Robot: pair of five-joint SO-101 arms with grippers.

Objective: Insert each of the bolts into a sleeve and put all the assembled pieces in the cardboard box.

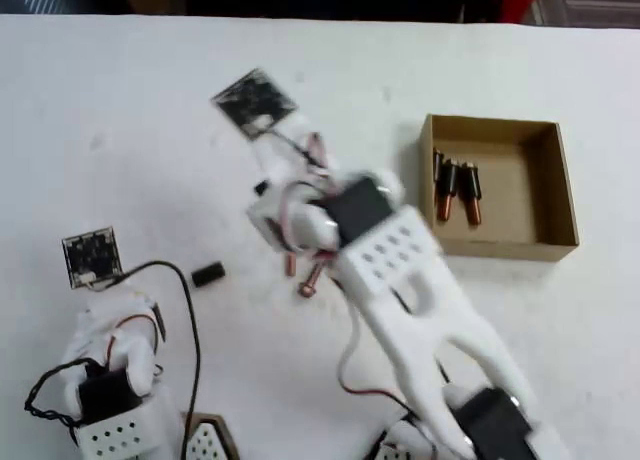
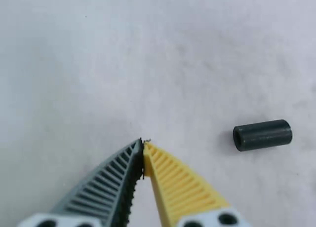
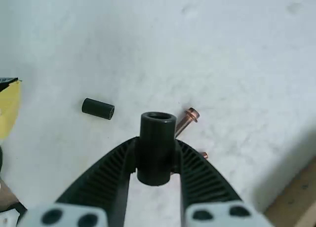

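Right gripper (image 3: 157, 144) pinches an upright black cylindrical sleeve (image 3: 158, 133) near two copper bolts (image 3: 185, 121) mid-desk. Left gripper (image 2: 143, 144), fingers pressed together, sits near a second black sleeve (image 2: 262, 134).

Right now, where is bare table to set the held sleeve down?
Free: the far-left table beside both black tags, and the patch nearer than the cardboard box. Crowded: around the right claw and its held sleeve, where two bolts and a loose sleeve lie.
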